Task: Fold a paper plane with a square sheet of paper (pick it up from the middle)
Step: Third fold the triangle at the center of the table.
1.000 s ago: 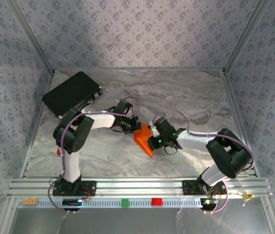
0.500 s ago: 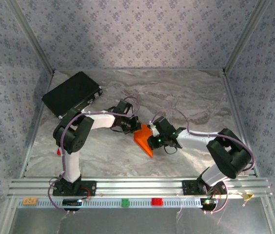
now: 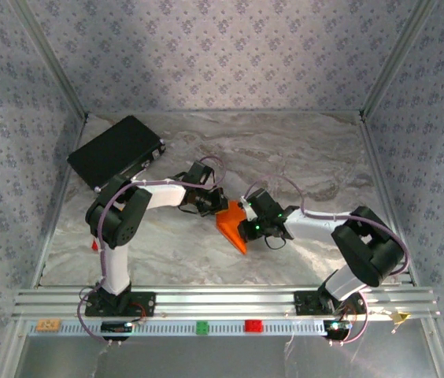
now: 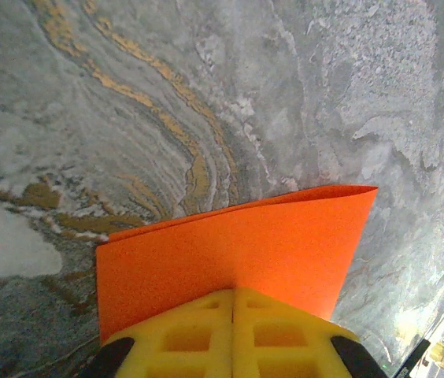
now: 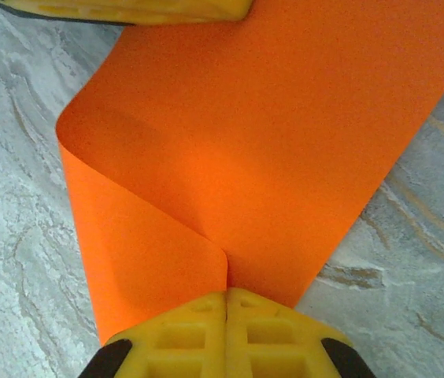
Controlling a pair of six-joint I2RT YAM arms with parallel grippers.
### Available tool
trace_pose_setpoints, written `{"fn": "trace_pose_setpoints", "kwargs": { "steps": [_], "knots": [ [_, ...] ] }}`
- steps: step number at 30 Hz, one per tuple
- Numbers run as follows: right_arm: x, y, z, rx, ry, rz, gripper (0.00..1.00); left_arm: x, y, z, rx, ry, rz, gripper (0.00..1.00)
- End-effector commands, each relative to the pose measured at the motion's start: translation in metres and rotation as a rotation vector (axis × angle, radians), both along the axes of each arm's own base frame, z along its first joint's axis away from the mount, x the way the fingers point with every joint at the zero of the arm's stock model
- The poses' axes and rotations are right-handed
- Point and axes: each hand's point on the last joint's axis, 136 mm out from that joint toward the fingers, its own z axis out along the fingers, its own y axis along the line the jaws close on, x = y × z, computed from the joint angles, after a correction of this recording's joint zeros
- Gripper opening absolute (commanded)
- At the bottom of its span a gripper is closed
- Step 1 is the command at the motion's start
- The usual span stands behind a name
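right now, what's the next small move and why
Probably open the left tool to let go of the square sheet of paper while the right tool keeps hold: both are shut on it, its fold only a soft curl.

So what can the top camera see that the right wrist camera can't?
From the top: the whole left arm and right arm, the black case at the back left, and the green block and red block on the front rail.
From the right wrist, up close: the right fingers pinched shut on the orange paper, which curls in a soft fold beside them, and the yellow tip of the left fingers at the top edge.
Both: the orange paper held between the two arms over the marbled table.
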Motion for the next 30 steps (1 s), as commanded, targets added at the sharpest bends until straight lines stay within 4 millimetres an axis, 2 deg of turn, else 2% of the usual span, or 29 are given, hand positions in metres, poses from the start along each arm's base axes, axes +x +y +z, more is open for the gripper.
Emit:
{"fn": "trace_pose_setpoints", "kwargs": {
  "steps": [1, 6, 9, 15, 19, 24, 28, 30],
  "knots": [
    [-0.001, -0.004, -0.007, -0.028, 0.016, -0.006, 0.02, -0.009, 0.012, -0.014, 0.062, 0.035, 0.013, 0.06],
    [-0.001, -0.005, -0.01, -0.032, 0.019, -0.007, 0.02, -0.007, 0.009, -0.009, 0.056, 0.022, 0.007, 0.07],
    [-0.001, -0.005, -0.01, -0.032, 0.019, -0.008, 0.02, 0.0, 0.006, 0.001, 0.049, -0.01, -0.004, 0.1],
    [0.003, -0.002, -0.008, -0.027, 0.011, -0.012, 0.02, 0.022, 0.009, 0.042, 0.063, -0.124, 0.012, 0.26],
    [0.008, 0.0, -0.007, -0.023, 0.002, -0.021, 0.02, 0.024, 0.014, 0.065, 0.039, -0.176, 0.043, 0.31],
    [0.014, 0.004, -0.006, -0.024, -0.003, -0.022, 0.02, 0.009, 0.02, 0.074, -0.012, -0.18, 0.07, 0.27],
    [0.019, 0.006, -0.005, -0.027, -0.008, -0.021, 0.02, -0.008, 0.017, 0.081, -0.107, -0.16, 0.083, 0.12],
    [0.02, 0.005, -0.006, -0.029, -0.007, -0.023, 0.02, -0.016, 0.014, 0.082, -0.154, -0.14, 0.09, 0.07]
  ]
}}
